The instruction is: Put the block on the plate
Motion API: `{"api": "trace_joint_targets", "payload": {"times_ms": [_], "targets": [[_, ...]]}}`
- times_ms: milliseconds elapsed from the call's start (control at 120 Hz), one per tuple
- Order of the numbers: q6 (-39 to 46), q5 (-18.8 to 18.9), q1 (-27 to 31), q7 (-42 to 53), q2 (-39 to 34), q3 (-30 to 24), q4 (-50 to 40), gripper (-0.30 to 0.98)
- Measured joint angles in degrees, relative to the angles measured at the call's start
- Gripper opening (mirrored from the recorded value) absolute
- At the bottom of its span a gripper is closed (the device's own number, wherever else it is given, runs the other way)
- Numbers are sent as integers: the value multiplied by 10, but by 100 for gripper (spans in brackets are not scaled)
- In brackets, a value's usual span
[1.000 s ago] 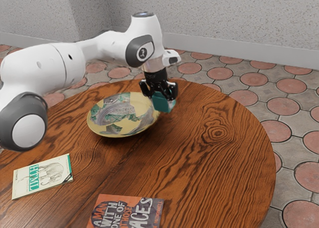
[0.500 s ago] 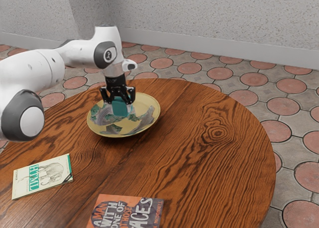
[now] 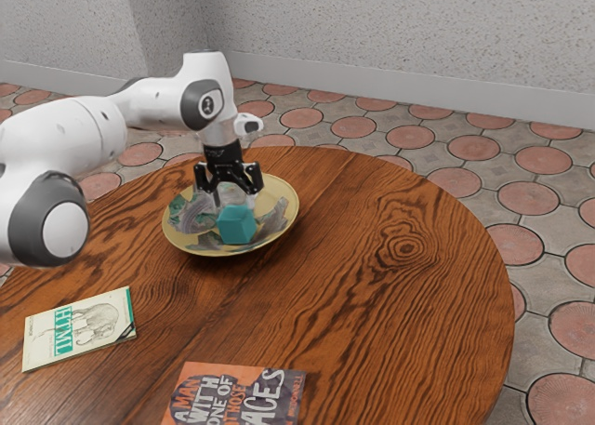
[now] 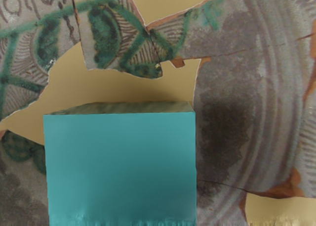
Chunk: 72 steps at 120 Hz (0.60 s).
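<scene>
Teal cube block (image 3: 236, 226) has dropped out of the black two-finger gripper (image 3: 234, 200) since the last frame; fingers now spread, nothing gripped. Block is in the yellow patterned ceramic plate (image 3: 282, 194), just below the fingertips, toward the rim nearest the exterior camera. Placement looks basically done; remaining move is straight up, no nudging. White arm (image 3: 88, 132) reaches in from the exterior view's left, hand pointing down over the plate.
</scene>
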Motion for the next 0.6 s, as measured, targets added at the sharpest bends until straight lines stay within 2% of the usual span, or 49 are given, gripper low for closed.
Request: {"api": "trace_joint_targets", "payload": {"times_ms": [100, 292, 367, 475, 600], "targets": [[-1, -1, -14, 3, -60, 1, -33, 63], [-5, 0, -80, 7, -273, 2, -225, 66], [-21, 4, -120, 7, -335, 7, -260, 67], [-57, 7, -171, 9, -427, 52, -301, 68], [-86, 9, -162, 18, -472, 82, -327, 68]]}}
